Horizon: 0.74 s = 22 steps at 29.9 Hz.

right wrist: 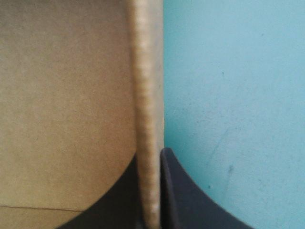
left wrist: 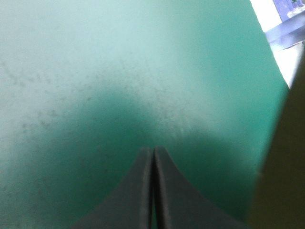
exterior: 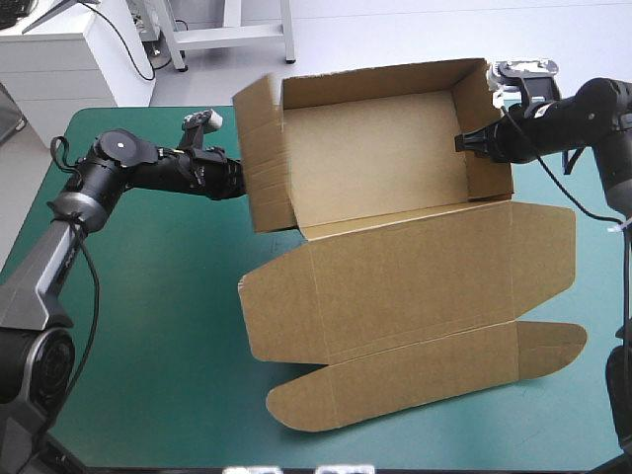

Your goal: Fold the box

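No text, label, brand, number or sign can be read in any view. The box (exterior: 395, 148) shows plain brown board on every face seen from here. In the close views along the grippers, fine print on the board, if any exists, probably could not be made out.

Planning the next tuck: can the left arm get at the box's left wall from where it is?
Probably yes. The left gripper, shut, sits right beside the box's left wall, nothing visible between them; it would have to open only to grip the wall.
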Available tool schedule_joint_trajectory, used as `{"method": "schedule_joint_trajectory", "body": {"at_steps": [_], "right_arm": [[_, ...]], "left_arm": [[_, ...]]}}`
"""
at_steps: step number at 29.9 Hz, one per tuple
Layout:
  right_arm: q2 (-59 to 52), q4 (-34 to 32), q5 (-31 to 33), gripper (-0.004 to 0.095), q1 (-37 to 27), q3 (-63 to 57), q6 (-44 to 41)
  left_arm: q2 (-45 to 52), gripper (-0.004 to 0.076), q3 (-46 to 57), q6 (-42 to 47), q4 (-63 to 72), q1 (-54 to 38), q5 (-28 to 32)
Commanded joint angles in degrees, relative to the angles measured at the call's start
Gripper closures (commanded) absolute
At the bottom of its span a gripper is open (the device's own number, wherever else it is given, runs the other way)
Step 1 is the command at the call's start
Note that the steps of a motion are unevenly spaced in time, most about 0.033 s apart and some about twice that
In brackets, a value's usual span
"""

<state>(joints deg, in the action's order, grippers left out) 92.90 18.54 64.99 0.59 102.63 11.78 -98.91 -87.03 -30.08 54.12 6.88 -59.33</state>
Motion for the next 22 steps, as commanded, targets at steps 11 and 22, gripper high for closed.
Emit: {"method": "schedule_joint_trajectory", "body": {"at_steps": [11,22], "right_arm": [[-2.5,-0.4,-3.3,0.0925,-0.4,1.6,-1.2],[-2.5,-3.0,-2.5,0.0925,-0.4,1.6,-1.2]], "left_arm": [[6.4,0.0731,-1.4,-1.5,6.9,8.1,0.5],[9.3,0.0731,-1.4,-2.9,7.0,8.1,1.4]]}}
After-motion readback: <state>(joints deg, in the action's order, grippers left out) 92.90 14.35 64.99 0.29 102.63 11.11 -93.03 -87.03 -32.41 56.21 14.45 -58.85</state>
